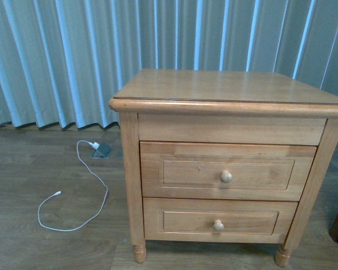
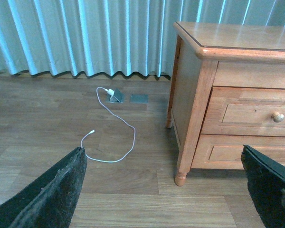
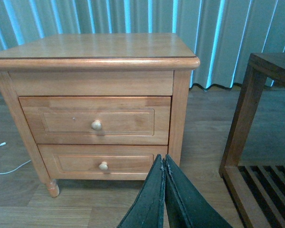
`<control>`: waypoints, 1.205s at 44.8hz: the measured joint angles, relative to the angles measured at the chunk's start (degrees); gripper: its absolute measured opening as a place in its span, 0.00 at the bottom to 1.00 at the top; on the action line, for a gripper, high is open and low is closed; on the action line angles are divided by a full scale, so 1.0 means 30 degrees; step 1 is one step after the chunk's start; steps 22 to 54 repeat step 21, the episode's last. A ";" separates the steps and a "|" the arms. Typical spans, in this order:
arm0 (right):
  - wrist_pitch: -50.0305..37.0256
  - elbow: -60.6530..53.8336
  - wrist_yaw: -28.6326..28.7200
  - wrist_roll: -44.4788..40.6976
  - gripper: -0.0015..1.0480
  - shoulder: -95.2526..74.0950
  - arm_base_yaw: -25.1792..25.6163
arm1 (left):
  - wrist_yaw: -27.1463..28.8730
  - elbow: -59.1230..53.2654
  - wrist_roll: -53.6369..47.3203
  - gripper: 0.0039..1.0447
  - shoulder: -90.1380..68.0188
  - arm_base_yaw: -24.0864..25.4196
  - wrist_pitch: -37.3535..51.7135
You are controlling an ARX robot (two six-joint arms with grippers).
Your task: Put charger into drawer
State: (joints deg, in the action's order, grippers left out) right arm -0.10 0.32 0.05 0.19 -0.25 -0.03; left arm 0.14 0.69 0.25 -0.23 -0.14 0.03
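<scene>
On the floor at the left a long white cable [image 1: 79, 191] trails from a floor socket [image 1: 101, 149]; I see the white charger plugged in at its end, so I risk grabbing that cable by mistake. My left gripper [image 2: 164, 190] is spread wide. The upper drawer [image 1: 225, 171] is closed; its knob [image 1: 226, 176] is small and could slip. My right gripper [image 3: 164, 190] is pressed closed, empty.

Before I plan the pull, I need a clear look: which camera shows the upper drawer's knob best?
The front view: the upper drawer faces the camera squarely, its knob centred and unobstructed. The right wrist view also shows the knob clearly, slightly angled. The left wrist view catches it obliquely near the picture's edge.
</scene>
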 joint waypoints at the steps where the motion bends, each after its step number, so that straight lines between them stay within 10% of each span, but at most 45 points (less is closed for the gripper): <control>1: 0.0000 0.0000 0.0000 0.0000 0.02 0.0000 0.0000 | 0.0000 0.0000 0.0000 0.94 0.0000 0.0000 0.0000; 21: 0.0000 0.0000 0.0000 -0.0029 0.83 0.0000 0.0000 | 0.0000 0.0000 0.0000 0.94 0.0000 0.0000 0.0000; 54: 0.0000 0.0000 0.0000 -0.0029 0.83 0.0000 0.0000 | 0.0000 0.0000 0.0000 0.94 0.0000 0.0000 0.0000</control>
